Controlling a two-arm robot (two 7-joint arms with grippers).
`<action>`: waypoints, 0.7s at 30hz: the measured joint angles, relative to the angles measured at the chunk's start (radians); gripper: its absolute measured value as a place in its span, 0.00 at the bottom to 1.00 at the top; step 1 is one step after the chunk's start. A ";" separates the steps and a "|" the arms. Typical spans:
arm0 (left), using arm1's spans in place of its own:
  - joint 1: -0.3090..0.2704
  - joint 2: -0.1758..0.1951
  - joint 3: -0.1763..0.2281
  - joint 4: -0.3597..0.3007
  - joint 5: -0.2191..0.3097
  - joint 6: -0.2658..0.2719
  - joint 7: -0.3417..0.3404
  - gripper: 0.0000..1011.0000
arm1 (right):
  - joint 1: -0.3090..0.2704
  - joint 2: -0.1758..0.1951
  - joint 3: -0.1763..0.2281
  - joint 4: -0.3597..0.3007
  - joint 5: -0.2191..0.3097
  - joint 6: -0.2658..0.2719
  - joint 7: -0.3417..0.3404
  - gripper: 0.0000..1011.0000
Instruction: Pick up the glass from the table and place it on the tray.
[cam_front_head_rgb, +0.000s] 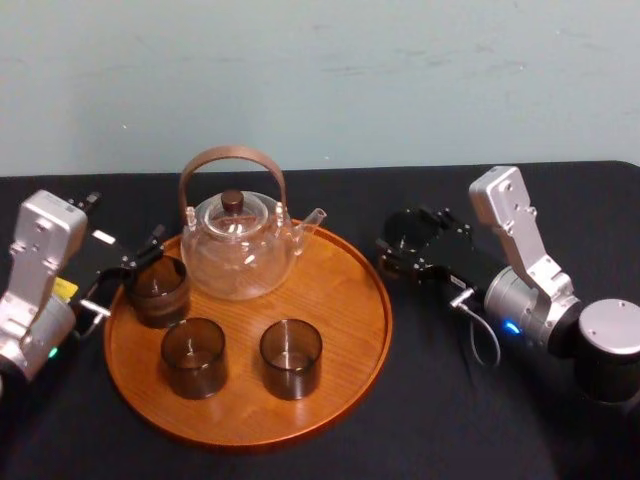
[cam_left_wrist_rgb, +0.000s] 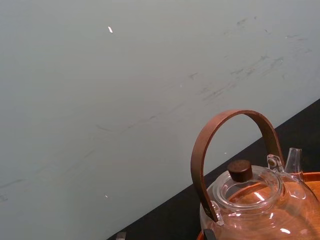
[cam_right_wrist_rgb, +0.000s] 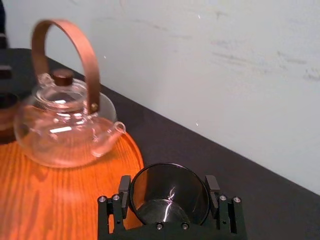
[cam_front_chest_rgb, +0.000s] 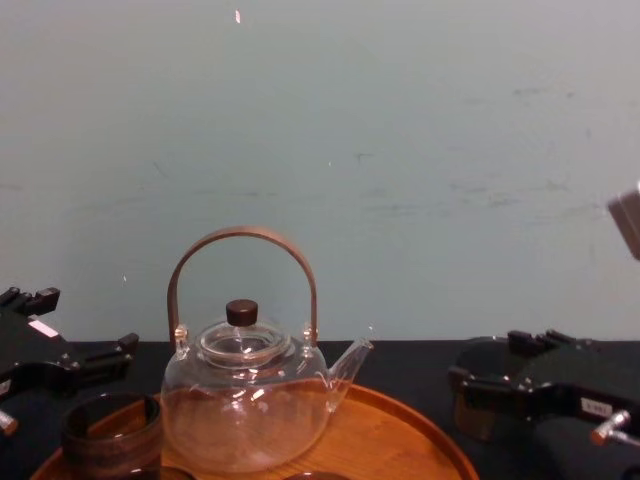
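- The right gripper (cam_front_head_rgb: 413, 240), right of centre in the head view, is clamped on the glass (cam_right_wrist_rgb: 169, 190). In the right wrist view we see its fingers (cam_right_wrist_rgb: 124, 186) against both sides of the dark wall.
- The glass is just off the tray's right rim, over the black counter (cam_front_head_rgb: 450, 410). We cannot tell whether it is lifted.
- The tray (cam_front_head_rgb: 345, 300) lies in the lower middle. It carries a clear teapot (cam_front_head_rgb: 240, 245) at its upper part and three other glasses (cam_front_head_rgb: 291, 358).
- The left gripper (cam_front_head_rgb: 140, 262) is at the left of the frame, beside the leftmost of those glasses. It is open.
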 joint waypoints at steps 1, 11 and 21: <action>0.000 0.000 0.000 0.000 0.000 0.000 0.000 0.99 | -0.003 0.002 0.000 -0.008 0.002 0.000 0.002 0.91; 0.000 0.000 0.000 0.000 0.000 0.000 0.000 0.99 | -0.023 0.014 -0.026 -0.070 0.021 0.004 0.035 0.91; 0.000 0.000 0.000 0.000 0.000 0.000 0.000 0.99 | -0.015 0.007 -0.065 -0.065 0.030 -0.002 0.055 0.91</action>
